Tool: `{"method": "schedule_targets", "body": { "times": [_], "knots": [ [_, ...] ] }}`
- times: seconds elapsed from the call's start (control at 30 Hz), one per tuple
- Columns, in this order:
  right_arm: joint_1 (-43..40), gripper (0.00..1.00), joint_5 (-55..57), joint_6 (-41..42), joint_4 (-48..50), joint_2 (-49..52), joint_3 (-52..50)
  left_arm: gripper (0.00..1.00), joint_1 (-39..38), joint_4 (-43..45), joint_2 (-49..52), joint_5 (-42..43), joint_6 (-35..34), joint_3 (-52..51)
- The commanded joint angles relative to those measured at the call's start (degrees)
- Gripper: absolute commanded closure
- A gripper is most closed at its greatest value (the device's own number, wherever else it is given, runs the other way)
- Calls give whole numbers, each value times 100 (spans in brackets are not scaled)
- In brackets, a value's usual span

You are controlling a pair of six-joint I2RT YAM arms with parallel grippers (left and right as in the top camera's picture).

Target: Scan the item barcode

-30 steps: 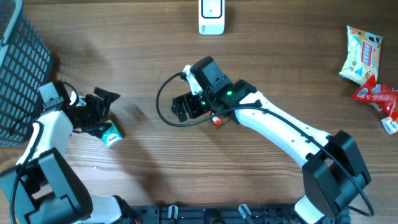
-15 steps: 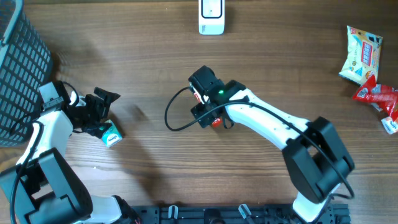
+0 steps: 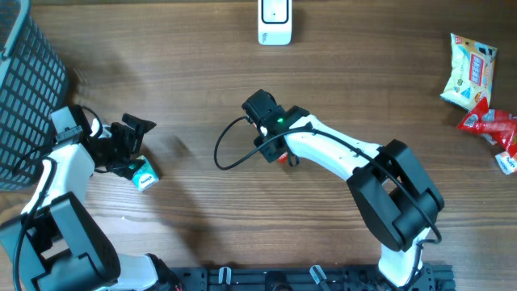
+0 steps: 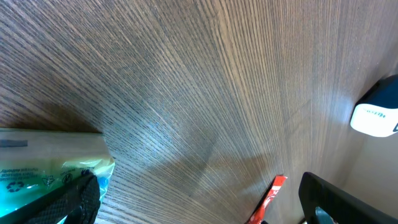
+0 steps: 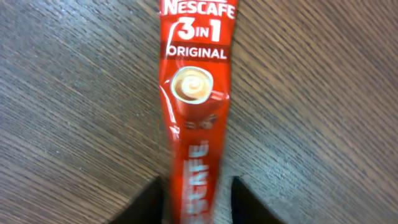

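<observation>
A red Nescafé 3-in-1 coffee stick (image 5: 196, 93) lies flat on the wooden table, pointing away from the right wrist camera. My right gripper (image 5: 199, 208) has one dark fingertip (image 5: 152, 202) close by each side of the stick's near end, which is blurred. From overhead only a bit of the stick (image 3: 281, 158) shows under the right gripper (image 3: 277, 152). The white scanner (image 3: 275, 22) stands at the far edge. My left gripper (image 3: 132, 151) is open at the left, beside a green packet (image 3: 145, 175).
A dark mesh basket (image 3: 28, 89) fills the far left corner. Snack packets, one pale (image 3: 470, 73) and one red (image 3: 489, 128), lie at the far right. The left wrist view shows the green packet (image 4: 43, 168), the red stick (image 4: 267, 199) and the scanner (image 4: 376, 115).
The right gripper has swung round and dropped onto the red stick, its fingers closing in on it. The left arm has stayed still.
</observation>
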Motion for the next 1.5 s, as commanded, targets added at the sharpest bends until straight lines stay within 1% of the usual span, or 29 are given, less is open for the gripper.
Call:
{"method": "schedule_targets", "body": {
  "times": [0.0,0.07,0.1,0.27,0.4,0.5,0.57,0.6,0.7,0.83,0.93,1.0,1.1,1.27,1.3,1.33,1.4,1.47],
  "knots": [
    [9,82,20,31,57,83,63,0,26,-2,-61,-101,111,15],
    [9,89,35,85,55,83,74,0,26,-2,-61,-101,111,15],
    [9,96,33,192,-2,83,168,0,26,-2,-61,-101,111,15],
    [-4,96,-160,459,-247,81,568,0,26,-2,-61,-101,111,15],
    [-201,96,-874,741,-479,24,1058,0,26,0,-61,-101,111,15],
    [-525,96,-2210,737,-413,4,1246,0,26,0,-61,-101,111,15],
    [-822,96,-3331,734,-278,9,1246,0,26,2,-61,-101,111,15],
    [-1075,96,-4181,737,-160,37,1207,0,26,0,-61,-101,111,15],
    [-1676,96,-6011,732,129,129,1016,0,26,2,-61,-101,111,15],
    [-2295,96,-7366,855,256,326,688,0,26,2,-61,-101,111,15],
    [-2544,96,-7512,938,254,490,505,0,26,2,-61,-101,111,15],
    [-2669,96,-7270,1292,317,579,361,0,26,0,-61,-101,111,15],
    [-2791,96,-7259,1683,522,688,142,0,26,0,-61,-101,111,15],
    [-2918,96,-7707,1993,811,824,-22,0,26,2,-61,-101,111,15],
    [-2938,88,-7687,2031,807,824,-22,0,26,0,-61,-101,111,15],
    [-2973,71,-7639,2096,804,824,-22,0,26,2,-61,-101,111,15],
    [-3032,63,-7469,2269,782,824,-22,0,26,0,-61,-101,111,15],
    [-3145,44,-7023,2468,647,824,-22,0,26,2,-61,-101,111,15]
  ]
}}
